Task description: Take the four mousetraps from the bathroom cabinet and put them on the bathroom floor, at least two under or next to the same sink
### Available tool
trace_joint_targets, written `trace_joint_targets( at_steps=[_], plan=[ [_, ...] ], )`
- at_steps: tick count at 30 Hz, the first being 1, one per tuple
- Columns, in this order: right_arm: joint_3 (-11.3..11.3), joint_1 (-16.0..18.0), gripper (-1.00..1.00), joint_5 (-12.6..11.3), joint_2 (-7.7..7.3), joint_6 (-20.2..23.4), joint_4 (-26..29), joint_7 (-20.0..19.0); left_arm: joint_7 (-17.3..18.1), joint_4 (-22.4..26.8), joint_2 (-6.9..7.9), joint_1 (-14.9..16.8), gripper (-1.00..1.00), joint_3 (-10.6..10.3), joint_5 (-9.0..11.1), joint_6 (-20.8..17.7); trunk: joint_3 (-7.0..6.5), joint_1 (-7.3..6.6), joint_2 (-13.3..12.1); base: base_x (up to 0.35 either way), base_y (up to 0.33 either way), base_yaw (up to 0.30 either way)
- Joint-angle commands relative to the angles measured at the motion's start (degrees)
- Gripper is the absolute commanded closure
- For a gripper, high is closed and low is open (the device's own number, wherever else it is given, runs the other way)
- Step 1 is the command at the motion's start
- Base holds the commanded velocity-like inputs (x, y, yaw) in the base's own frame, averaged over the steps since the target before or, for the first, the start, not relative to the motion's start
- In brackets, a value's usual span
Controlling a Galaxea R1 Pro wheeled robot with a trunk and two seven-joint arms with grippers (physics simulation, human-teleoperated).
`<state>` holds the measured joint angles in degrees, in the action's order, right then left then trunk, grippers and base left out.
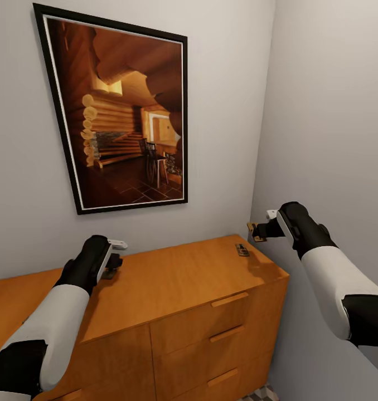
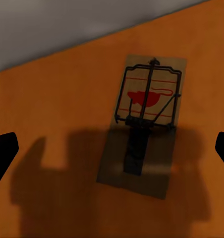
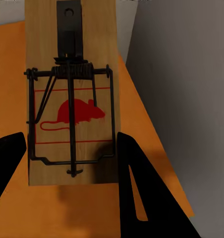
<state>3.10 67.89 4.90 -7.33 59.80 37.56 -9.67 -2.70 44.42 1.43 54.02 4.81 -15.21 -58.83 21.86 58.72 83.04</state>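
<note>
Right wrist view: a mousetrap (image 3: 72, 94) sits clamped between the right fingers (image 3: 141, 193), one dark finger against each long edge of its near end. The board stands out past the fingertips, its red mouse print and dark wire spring facing the camera. In the head view this same trap (image 1: 257, 231) shows as a small brown piece at the tips of the right gripper (image 1: 262, 230), held in the air above the right end of the cabinet (image 1: 172, 289) and not touching it.

A second trap (image 2: 147, 124) lies flat on the cabinet top (image 2: 57, 114) in the left wrist view, ahead of the left fingers (image 2: 3, 153) and about midway between them. Those fingers are spread wide apart, one at each side edge of that view, touching nothing; their shadow falls over the near half of the board. In the head view the left gripper (image 1: 112, 266) hangs just over the cabinet top near the back wall, and the trap under it shows there as a small dark brown piece.

A third trap (image 1: 242, 249) lies on the cabinet top near its right rear corner, below and just to the inner side of the right fingers, well apart from the left ones.

Beyond the traps, the cabinet's drawer fronts carry slim wooden handles (image 1: 229, 299). A framed picture (image 1: 119, 111) of a log cabin interior hangs on the wall above. A patch of patterned floor (image 1: 261, 394) shows at the cabinet's right foot.
</note>
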Motion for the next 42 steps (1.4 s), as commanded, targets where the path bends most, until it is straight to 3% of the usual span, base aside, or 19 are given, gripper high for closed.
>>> trace_joint_targets(
  at_steps=[1,25,27,31,36,42],
  plan=[
    [0.2,0.0,1.00,0.5,-0.09,0.2,0.1,-0.5,-0.3,0.0,0.00,0.0,-1.00,0.0,0.3,-0.2,0.07,0.01,0.0,0.059,0.127,0.000],
    [0.2,0.0,1.00,0.5,-0.24,0.2,0.1,-0.5,0.6,-0.1,-0.23,0.0,-1.00,0.0,0.8,-0.2,0.07,0.01,0.0,0.018,0.028,0.000],
    [0.2,0.0,1.00,0.5,-0.27,0.2,0.1,-0.5,1.6,-0.2,-0.25,0.0,-1.00,0.0,0.9,-0.2,0.07,0.01,0.0,0.000,0.000,0.000],
    [0.2,0.0,1.00,0.5,-0.36,0.2,0.1,-0.5,8.3,-0.4,-0.10,0.0,-1.00,0.0,0.7,-0.2,0.07,0.01,0.0,0.000,0.000,0.000],
    [0.2,0.0,1.00,0.5,-0.44,0.2,0.1,-0.5,13.7,-0.5,0.45,0.0,-1.00,-0.1,0.4,-0.2,0.07,0.01,0.0,0.000,0.000,0.000],
    [0.2,0.0,1.00,0.5,-0.48,0.2,0.0,-0.5,15.4,-0.5,1.51,0.0,-1.00,-1.5,0.2,-0.2,0.07,0.01,0.0,0.000,0.000,0.000]
  ],
)
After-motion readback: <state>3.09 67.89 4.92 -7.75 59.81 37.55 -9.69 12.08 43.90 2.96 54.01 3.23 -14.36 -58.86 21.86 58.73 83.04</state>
